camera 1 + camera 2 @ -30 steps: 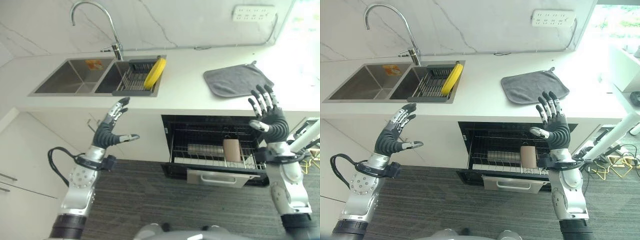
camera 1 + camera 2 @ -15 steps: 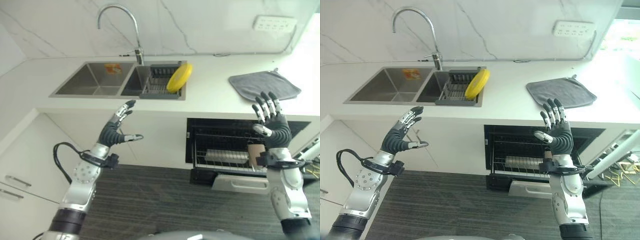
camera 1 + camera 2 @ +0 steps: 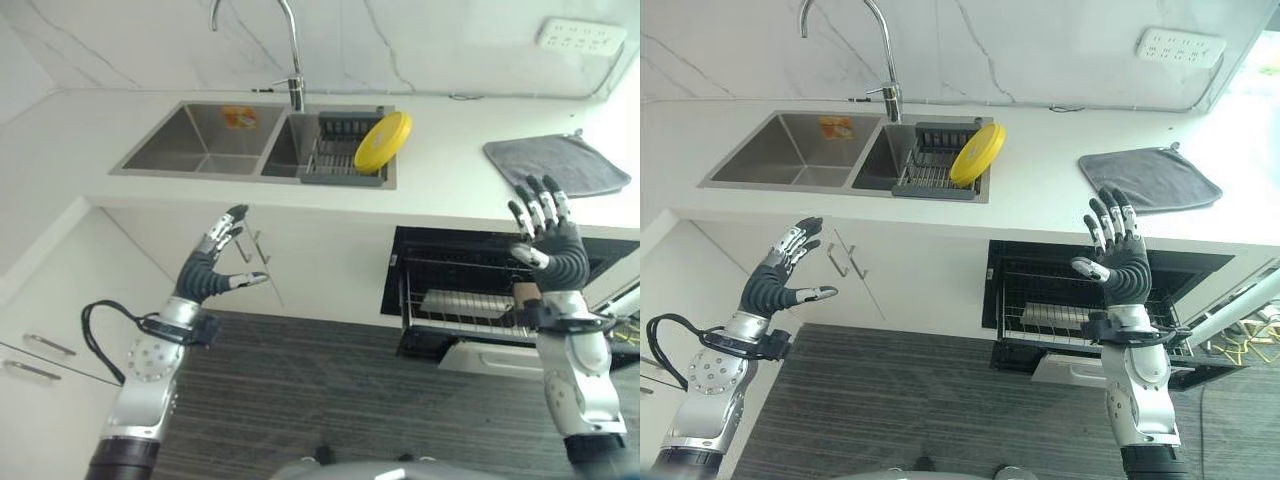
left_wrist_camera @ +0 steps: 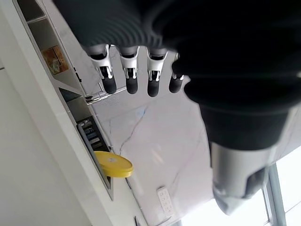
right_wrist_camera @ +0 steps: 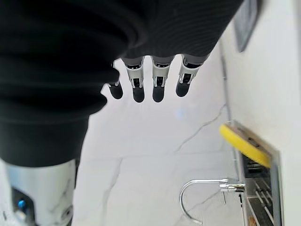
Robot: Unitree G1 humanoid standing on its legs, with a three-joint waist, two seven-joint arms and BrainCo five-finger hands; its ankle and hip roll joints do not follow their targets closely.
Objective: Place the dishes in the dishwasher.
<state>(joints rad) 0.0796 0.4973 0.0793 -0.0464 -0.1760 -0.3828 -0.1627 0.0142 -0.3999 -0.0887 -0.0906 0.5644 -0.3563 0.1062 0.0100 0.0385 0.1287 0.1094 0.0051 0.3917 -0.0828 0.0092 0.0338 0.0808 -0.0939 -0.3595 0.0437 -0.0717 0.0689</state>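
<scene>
Nearest the camera, the left hand point(image 3: 205, 272) and the right hand point(image 3: 1118, 262) are hovering in the air in front of the worktop, higher than its front edge, both with fingers spread and released, holding nothing. Under them, a dark striped floor point(image 3: 300, 400) is running across the foreground. Just behind the right hand, the dishwasher point(image 3: 1060, 300) is standing open, its wire rack point(image 3: 460, 305) pulled out and carrying a flat metal tray point(image 3: 455, 303). Behind the left hand, white cabinet doors with slim bar handles point(image 3: 262, 247) are sitting under the smooth white worktop. Farther back, a round yellow plate point(image 3: 383, 141) is leaning on edge in a dark drying rack point(image 3: 340, 160) in the right basin of a steel double sink point(image 3: 200, 145), well apart from both hands. A grey cloth point(image 3: 560, 163) is lying flat to the right, a curved steel tap point(image 3: 880, 50) is rising behind the sink, and a white socket strip point(image 3: 1180, 45) is sitting on the marbled wall.
</scene>
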